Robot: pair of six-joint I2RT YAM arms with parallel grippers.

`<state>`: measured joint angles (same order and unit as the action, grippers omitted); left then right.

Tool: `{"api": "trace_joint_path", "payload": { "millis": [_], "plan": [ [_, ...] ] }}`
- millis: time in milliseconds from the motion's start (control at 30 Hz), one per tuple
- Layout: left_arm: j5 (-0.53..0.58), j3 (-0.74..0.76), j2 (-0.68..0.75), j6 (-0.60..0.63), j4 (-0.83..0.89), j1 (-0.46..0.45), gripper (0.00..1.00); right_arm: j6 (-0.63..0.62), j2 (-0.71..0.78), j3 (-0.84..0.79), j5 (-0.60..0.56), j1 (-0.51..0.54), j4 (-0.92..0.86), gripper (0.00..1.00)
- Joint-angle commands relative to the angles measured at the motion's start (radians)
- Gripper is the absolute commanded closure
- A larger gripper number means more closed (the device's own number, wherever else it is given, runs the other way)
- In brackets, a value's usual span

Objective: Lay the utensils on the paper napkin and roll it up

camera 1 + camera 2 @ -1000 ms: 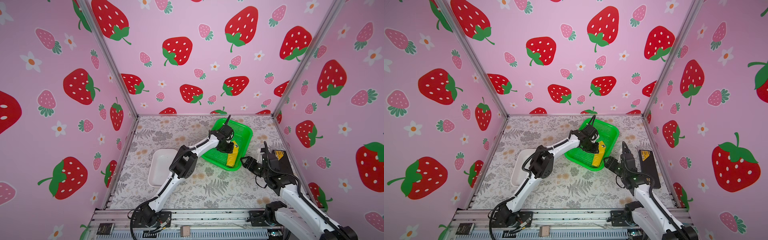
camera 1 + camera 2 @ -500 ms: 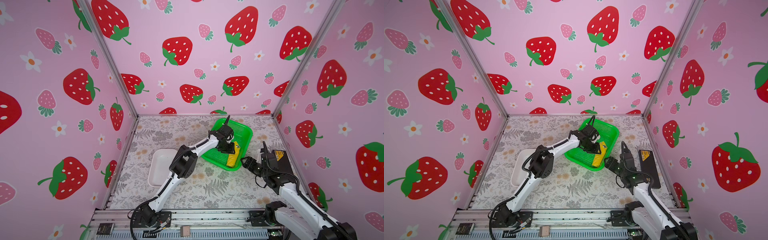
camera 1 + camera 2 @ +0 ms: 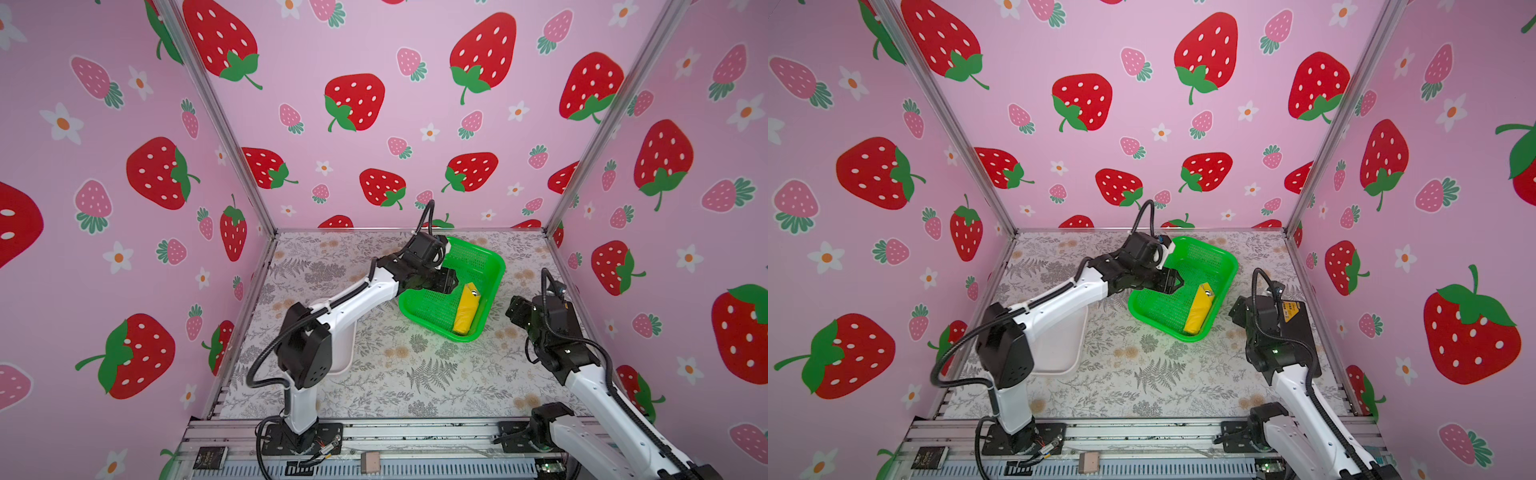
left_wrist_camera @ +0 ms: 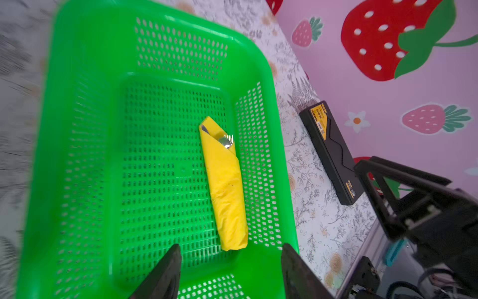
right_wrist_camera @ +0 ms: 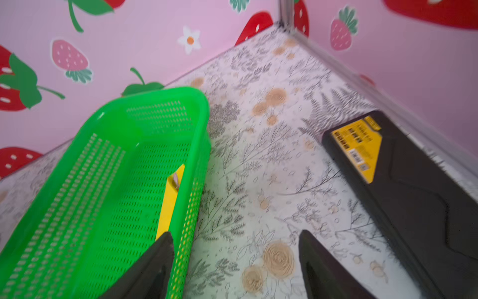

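The rolled paper napkin (image 3: 466, 309), with utensils (image 4: 227, 139) tucked inside, is seen right of middle in a top view, in the green basket (image 3: 432, 307). It is judged light and soft, so its middle should be pinched gently. The left hand (image 4: 230, 249) and right hand (image 5: 235, 233) are held wide, empty.

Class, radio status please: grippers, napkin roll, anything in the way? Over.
Left gripper open, empty, over green basket. Right gripper open, empty, beside it. Paper napkin rolled around utensils, lying in basket. Nothing blocking.

You will find the paper napkin (image 3: 465, 309) rolled inside the basket (image 3: 469, 257), along its right wall, utensils (image 4: 226, 141) tucked within. Tray (image 3: 1059, 353) lies left of the basket; case (image 3: 1293, 316) right.
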<state>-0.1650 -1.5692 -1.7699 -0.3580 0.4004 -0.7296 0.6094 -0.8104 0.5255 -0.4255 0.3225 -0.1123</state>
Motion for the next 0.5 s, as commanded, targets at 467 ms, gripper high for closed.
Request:
{"api": "trace_joint_path", "payload": {
  "millis": [467],
  "plan": [
    [0.45,0.848,0.694,0.016,-0.334,0.546,0.0,-0.514,-0.347,-0.285,-0.11,-0.074,0.836,0.15]
  ]
}}
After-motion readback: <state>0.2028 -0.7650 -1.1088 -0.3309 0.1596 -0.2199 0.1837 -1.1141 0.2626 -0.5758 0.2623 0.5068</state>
